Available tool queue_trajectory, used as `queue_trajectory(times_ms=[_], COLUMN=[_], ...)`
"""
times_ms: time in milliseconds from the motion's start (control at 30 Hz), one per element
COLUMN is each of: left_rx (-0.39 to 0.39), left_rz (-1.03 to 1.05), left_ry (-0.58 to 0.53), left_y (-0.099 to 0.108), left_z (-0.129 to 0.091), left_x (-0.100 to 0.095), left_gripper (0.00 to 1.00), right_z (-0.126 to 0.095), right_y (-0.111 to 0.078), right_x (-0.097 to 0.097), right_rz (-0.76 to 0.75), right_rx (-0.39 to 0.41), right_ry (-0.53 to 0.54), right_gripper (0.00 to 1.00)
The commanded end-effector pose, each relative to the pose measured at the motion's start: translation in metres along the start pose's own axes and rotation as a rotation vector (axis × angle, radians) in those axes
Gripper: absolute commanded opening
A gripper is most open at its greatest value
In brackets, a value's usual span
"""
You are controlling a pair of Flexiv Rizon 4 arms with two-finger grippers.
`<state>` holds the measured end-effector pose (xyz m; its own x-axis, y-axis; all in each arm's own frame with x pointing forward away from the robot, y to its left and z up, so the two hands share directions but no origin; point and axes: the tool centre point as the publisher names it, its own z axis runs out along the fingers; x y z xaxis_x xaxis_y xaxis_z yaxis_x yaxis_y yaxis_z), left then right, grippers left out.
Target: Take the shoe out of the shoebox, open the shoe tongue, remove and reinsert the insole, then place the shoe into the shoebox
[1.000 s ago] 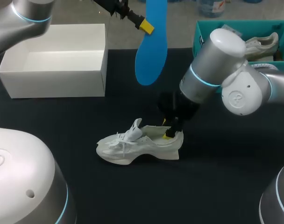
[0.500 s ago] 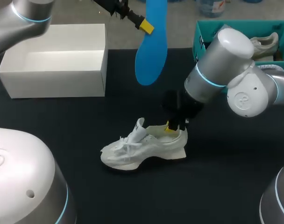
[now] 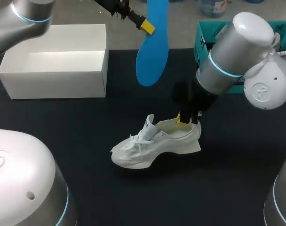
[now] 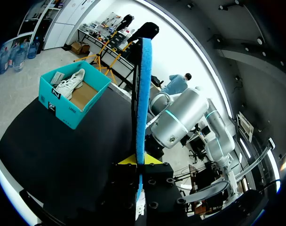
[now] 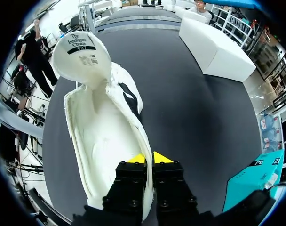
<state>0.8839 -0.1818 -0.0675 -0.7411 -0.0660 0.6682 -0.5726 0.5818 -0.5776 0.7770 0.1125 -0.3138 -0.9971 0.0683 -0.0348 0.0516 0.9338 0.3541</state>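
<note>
The shoe [image 3: 154,143], near the centre of the table [image 3: 237,179] with tongue raised and cavity bared, is clamped at the heel collar by the right gripper [image 3: 184,120] and has been dragged toward 3 o'clock within 1 s. Beyond it, at 12 o'clock, the blue insole [image 3: 152,52] is held hanging, pinched in the left gripper [image 3: 147,26], unmoved; the white shoebox [image 3: 53,75] stands at 10 o'clock. The shift is judged to prepare the opening for reinsertion.

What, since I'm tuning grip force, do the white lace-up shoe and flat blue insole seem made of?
White lace-up shoe: matte fabric upper, fuzzy pale lining inside; thick moulded sole, probably foam. Flat blue insole: thin, matte, evenly coloured, probably foam.
</note>
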Motion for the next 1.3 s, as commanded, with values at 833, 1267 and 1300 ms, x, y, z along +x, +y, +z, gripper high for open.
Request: queue_trajectory(times_ms=[833,1267,1300], left_rx=[-0.001,-0.001,-0.001], left_rz=[0.001,0.001,0.001], left_ry=[0.001,0.001,0.001], left_y=[0.0,0.0,0.0], left_z=[0.0,0.0,0.0], left_x=[0.0,0.0,0.0], left_gripper=[0.0,0.0,0.0], right_z=[-0.019,-0.012,-0.011], right_y=[-0.02,-0.047,-0.048], right_x=[0.019,0.059,0.059], right_rz=[0.467,0.752,0.753], right_rx=[0.333,0.305,0.281], right_ry=[-0.122,-0.2,-0.21], right_gripper=[0.0,0.0,0.0])
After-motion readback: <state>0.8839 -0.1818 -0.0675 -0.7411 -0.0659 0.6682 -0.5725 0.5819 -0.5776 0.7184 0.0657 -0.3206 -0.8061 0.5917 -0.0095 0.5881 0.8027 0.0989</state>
